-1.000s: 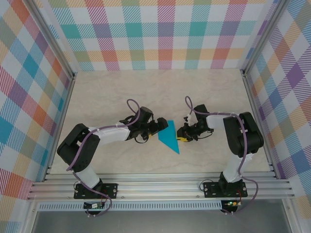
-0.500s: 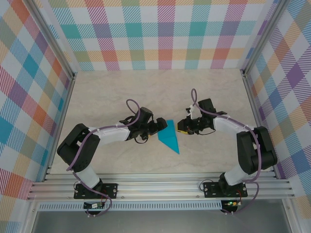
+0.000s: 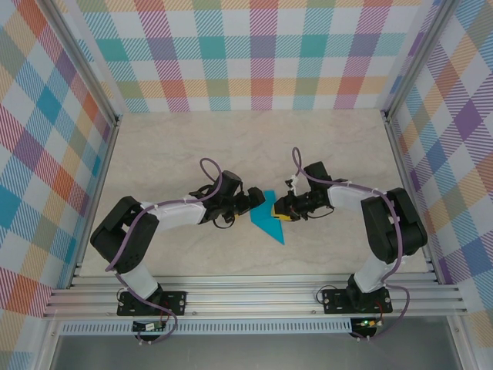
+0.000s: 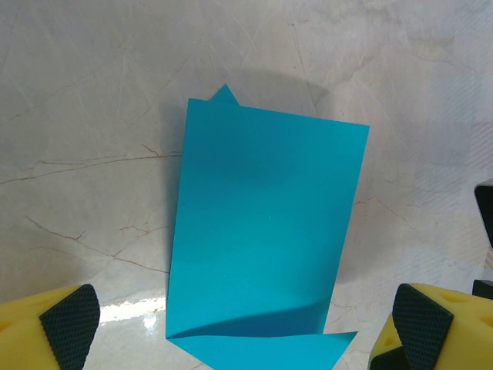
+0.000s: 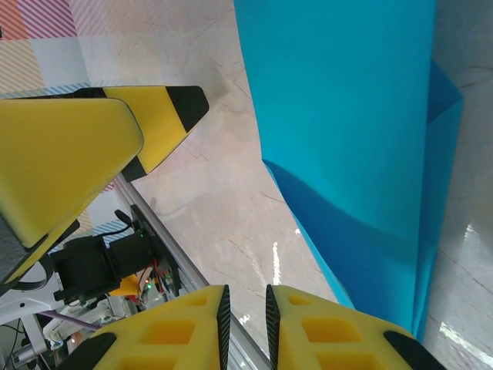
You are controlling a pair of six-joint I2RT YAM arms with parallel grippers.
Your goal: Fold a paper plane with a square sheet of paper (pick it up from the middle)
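One paper plane (image 3: 266, 223), long axis far-to-near, tip nearward; left pincer (image 3: 260, 201) wide open, right pincer (image 3: 281, 213) nearly closed, both empty.

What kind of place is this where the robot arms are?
Probably a robot practice booth, not a home. The left arm and right arm are bolted to a metal rail at the edge of a marble-look table. Bright checked walls close it in, and a folded blue paper lies between the arms.
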